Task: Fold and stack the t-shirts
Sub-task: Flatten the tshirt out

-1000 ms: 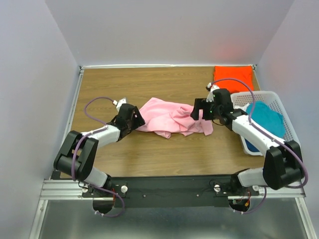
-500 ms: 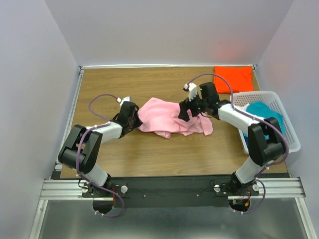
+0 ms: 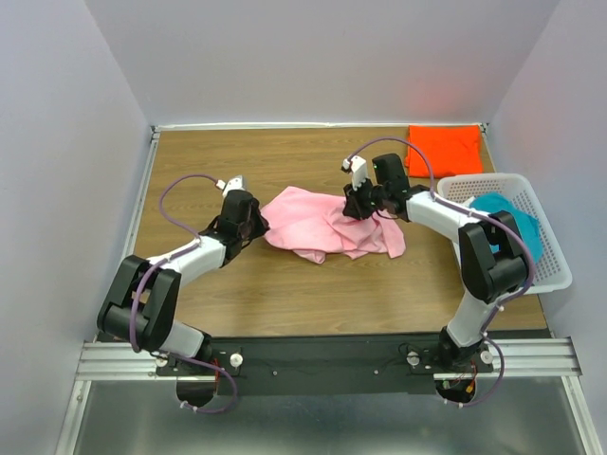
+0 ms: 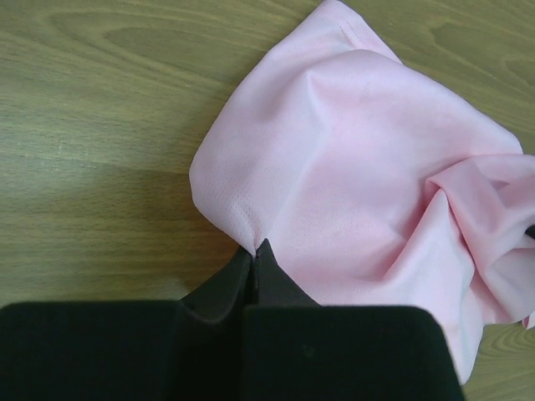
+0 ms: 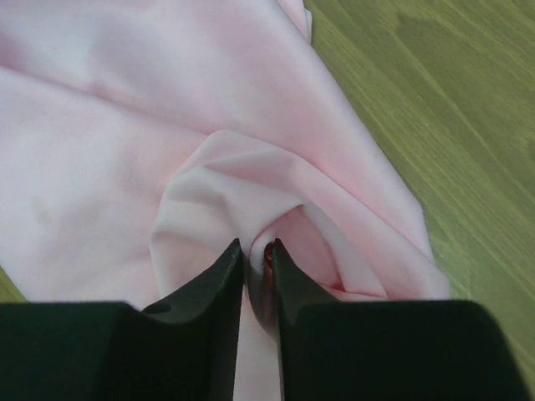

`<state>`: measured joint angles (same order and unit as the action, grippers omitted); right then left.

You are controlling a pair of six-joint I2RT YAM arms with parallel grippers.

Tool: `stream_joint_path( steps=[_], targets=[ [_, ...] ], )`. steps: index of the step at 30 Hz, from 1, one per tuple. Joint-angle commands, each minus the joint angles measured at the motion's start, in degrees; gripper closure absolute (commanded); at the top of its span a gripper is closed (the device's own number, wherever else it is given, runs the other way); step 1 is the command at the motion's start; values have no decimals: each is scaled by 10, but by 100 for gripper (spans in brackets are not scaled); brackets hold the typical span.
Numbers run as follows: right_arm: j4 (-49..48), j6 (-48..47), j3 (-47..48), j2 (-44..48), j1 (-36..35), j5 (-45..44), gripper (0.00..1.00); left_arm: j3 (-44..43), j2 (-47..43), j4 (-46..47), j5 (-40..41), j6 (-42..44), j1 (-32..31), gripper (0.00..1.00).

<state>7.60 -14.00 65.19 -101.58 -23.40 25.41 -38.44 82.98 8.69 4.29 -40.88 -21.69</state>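
A crumpled light pink t-shirt [image 3: 327,226] lies mid-table. My left gripper [image 3: 258,226] is at its left edge; in the left wrist view the gripper [image 4: 253,249] is shut, pinching the pink cloth [image 4: 359,167] at its hem. My right gripper [image 3: 353,210] is on the shirt's upper right part; in the right wrist view the gripper [image 5: 256,246] is closing on a raised fold of the pink fabric [image 5: 125,125]. A folded orange t-shirt [image 3: 444,149] lies flat at the back right corner. The teal t-shirt [image 3: 512,223] sits bunched in the basket.
A white lattice basket [image 3: 560,275] stands at the right table edge, just right of my right arm. Grey walls close in the wooden table [image 3: 285,284] on the left, back and right.
My right gripper moved left and back over the pink shirt, and its jaws are closing on a fold. My left gripper shut on the shirt's left edge and shifted slightly.
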Motion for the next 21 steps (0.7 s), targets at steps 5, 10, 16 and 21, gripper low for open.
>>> stream_joint_path(
  steps=[5,10,16,21],
  targets=[
    [-7,49,-3,77,-5,-64,99,-14,-75,-28,40,17,3,100],
    [-6,125,-15,233,-5,-191,99,-25,-175,-44,54,13,3,100],
    [22,167,-11,378,-5,-208,99,-68,-337,-62,56,12,2,100],
    [70,188,76,482,-5,-163,99,-135,-474,-68,33,22,2,100]
  ],
)
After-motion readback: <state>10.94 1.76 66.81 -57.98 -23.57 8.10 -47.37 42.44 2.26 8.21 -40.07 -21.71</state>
